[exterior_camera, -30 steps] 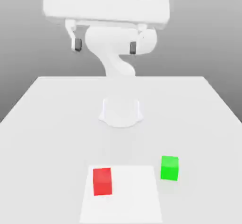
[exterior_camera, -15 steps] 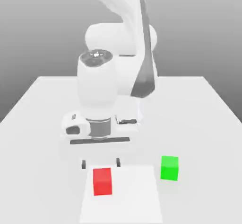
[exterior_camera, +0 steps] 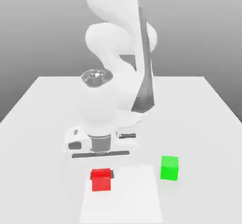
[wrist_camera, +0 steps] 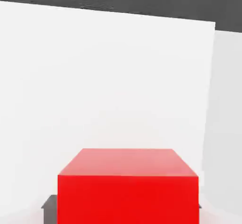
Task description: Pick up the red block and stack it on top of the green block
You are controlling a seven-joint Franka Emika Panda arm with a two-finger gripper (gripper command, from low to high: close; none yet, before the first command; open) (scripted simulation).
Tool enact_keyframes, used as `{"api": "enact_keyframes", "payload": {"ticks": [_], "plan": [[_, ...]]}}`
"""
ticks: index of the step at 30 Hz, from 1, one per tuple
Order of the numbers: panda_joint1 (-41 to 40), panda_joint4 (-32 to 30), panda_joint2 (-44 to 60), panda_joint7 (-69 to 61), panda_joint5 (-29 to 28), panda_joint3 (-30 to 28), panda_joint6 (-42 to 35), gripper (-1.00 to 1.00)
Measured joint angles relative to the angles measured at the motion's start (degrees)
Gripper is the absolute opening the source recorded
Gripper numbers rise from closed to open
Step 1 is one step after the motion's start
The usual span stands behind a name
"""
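The red block (exterior_camera: 100,180) sits on a white pad (exterior_camera: 132,197) near the table's front, low in the exterior view. My gripper (exterior_camera: 101,174) has come straight down over it and is shut on it, one dark finger (exterior_camera: 112,173) showing at the block's side. In the hand view the red block (wrist_camera: 127,185) is very close, with a dark fingertip (wrist_camera: 49,202) pressed against one flank. The green block (exterior_camera: 169,167) stands on the table to the exterior view's right of the red one, just beyond the pad's corner and untouched.
The white table (exterior_camera: 42,123) stretches wide around the arm's base. The arm's bulky white links (exterior_camera: 118,76) rise behind the hand. Mostly the white pad lies between the red and green blocks.
The hand came down from high above onto the red block, and its jaws went from wide open to closed on the block's sides. The green block has not moved.
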Motion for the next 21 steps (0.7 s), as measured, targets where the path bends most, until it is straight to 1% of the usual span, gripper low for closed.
{"api": "enact_keyframes", "payload": {"ticks": [1, 6, 10, 13, 17, 18, 21], "plan": [[0.01, -0.32, -2.03, 0.42, -0.46, 0.03, -1.71, -1.0], [10.39, -3.86, -10.02, 11.31, 0.94, 6.06, -6.03, -1.0], [16.33, -7.04, -15.76, 20.99, 3.2, 12.95, -8.53, -1.0], [17.0, -7.52, -12.82, 24.3, 1.99, 14.82, -5.12, -1.0], [16.3, -7.32, -5.17, 27.72, -2.4, 14.7, 2.21, -1.0], [16.4, -7.26, -3.32, 28.62, -3.67, 14.31, 3.95, 1.0], [16.39, -7.26, -3.32, 28.62, -3.67, 14.31, 3.95, 1.0]]}}
